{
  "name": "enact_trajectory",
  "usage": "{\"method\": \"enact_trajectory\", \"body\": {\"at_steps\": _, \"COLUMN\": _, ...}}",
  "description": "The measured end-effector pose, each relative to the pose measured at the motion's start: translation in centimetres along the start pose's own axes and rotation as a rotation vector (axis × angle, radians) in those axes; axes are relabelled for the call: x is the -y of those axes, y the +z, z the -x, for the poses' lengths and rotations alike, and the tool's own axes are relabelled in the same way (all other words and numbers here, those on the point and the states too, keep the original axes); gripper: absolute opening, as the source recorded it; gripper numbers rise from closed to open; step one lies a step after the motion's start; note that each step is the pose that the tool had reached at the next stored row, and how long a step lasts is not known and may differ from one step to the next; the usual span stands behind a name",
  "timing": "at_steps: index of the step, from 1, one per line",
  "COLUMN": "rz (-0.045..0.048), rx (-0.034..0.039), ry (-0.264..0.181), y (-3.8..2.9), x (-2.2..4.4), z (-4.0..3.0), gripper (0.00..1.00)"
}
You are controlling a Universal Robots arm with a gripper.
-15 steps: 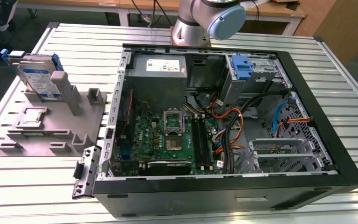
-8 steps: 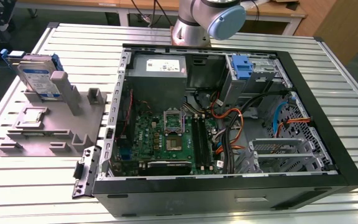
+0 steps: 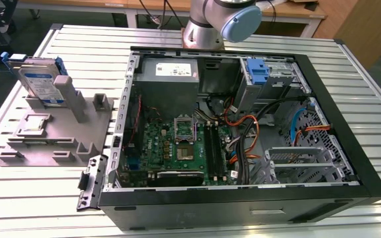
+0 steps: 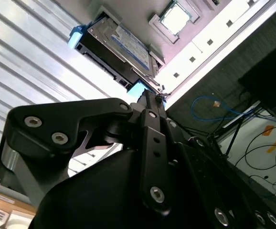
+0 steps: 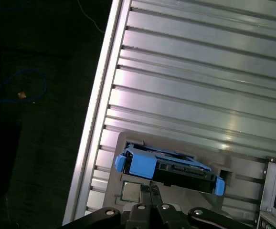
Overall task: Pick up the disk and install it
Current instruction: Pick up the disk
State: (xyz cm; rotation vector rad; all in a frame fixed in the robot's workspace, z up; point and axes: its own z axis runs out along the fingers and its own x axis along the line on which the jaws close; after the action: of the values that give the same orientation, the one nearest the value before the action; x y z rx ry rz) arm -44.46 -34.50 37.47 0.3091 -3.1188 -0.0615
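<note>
- At the exterior view's upper left, the disk [image 3: 39, 82] stands on edge, leaning in a slot of the grey stand [image 3: 68, 136], with blue rails along its sides.
- Lower on that stand lies a small square chip [image 3: 33, 124].
- The open computer case [image 3: 349, 148] takes the centre and the exterior view's right, with a bare blue bracket [image 3: 259, 72] in its upper bay.
- The arm [image 3: 223, 20] rises at top centre.
- In both wrist views the claw [image 4: 150, 94] [image 5: 149, 187] is closed on nothing. The disk [image 4: 121, 45] [image 5: 181, 168] lies beyond its tips, untouched.
</note>
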Motion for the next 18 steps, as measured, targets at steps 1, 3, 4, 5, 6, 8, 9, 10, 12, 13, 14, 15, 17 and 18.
{"method": "enact_trajectory", "body": {"at_steps": 1, "rz": 0.0000, "rx": -0.0004, "ry": -0.010, "y": 0.00, "x": 0.00, "z": 0.00, "gripper": 0.10}}
{"method": "enact_trajectory", "body": {"at_steps": 3, "rz": -0.0001, "rx": -0.0012, "ry": -0.033, "y": 0.01, "x": 0.00, "z": 0.00, "gripper": 0.10}}
{"method": "enact_trajectory", "body": {"at_steps": 4, "rz": -0.0001, "rx": -0.0017, "ry": -0.044, "y": 0.01, "x": 0.00, "z": 0.00, "gripper": 0.10}}
{"method": "enact_trajectory", "body": {"at_steps": 5, "rz": -0.0001, "rx": -0.0022, "ry": -0.055, "y": 0.01, "x": 0.00, "z": 0.00, "gripper": 0.10}}
{"method": "enact_trajectory", "body": {"at_steps": 6, "rz": -0.0002, "rx": -0.0026, "ry": -0.066, "y": 0.01, "x": 0.00, "z": 0.00, "gripper": 0.10}}
{"method": "enact_trajectory", "body": {"at_steps": 8, "rz": -0.0003, "rx": -0.0033, "ry": -0.083, "y": 0.01, "x": 0.00, "z": 0.00, "gripper": 0.10}}
{"method": "enact_trajectory", "body": {"at_steps": 9, "rz": -0.0003, "rx": -0.0036, "ry": -0.091, "y": 0.01, "x": 0.00, "z": 0.00, "gripper": 0.10}}
{"method": "enact_trajectory", "body": {"at_steps": 10, "rz": -0.0003, "rx": -0.0040, "ry": -0.099, "y": 0.01, "x": 0.00, "z": 0.00, "gripper": 0.10}}
{"method": "enact_trajectory", "body": {"at_steps": 12, "rz": -0.0003, "rx": -0.0046, "ry": -0.115, "y": 0.01, "x": 0.00, "z": 0.00, "gripper": 0.10}}
{"method": "enact_trajectory", "body": {"at_steps": 13, "rz": -0.0004, "rx": -0.0049, "ry": -0.123, "y": 0.01, "x": 0.00, "z": 0.00, "gripper": 0.10}}
{"method": "enact_trajectory", "body": {"at_steps": 14, "rz": -0.0004, "rx": -0.0052, "ry": -0.131, "y": 0.01, "x": 0.00, "z": 0.00, "gripper": 0.10}}
{"method": "enact_trajectory", "body": {"at_steps": 15, "rz": -0.0004, "rx": -0.0055, "ry": -0.139, "y": 0.01, "x": 0.00, "z": 0.00, "gripper": 0.10}}
{"method": "enact_trajectory", "body": {"at_steps": 17, "rz": -0.0005, "rx": -0.0061, "ry": -0.154, "y": 0.01, "x": 0.00, "z": 0.00, "gripper": 0.10}}
{"method": "enact_trajectory", "body": {"at_steps": 18, "rz": -0.0005, "rx": -0.0064, "ry": -0.162, "y": 0.01, "x": 0.01, "z": 0.00, "gripper": 0.10}}
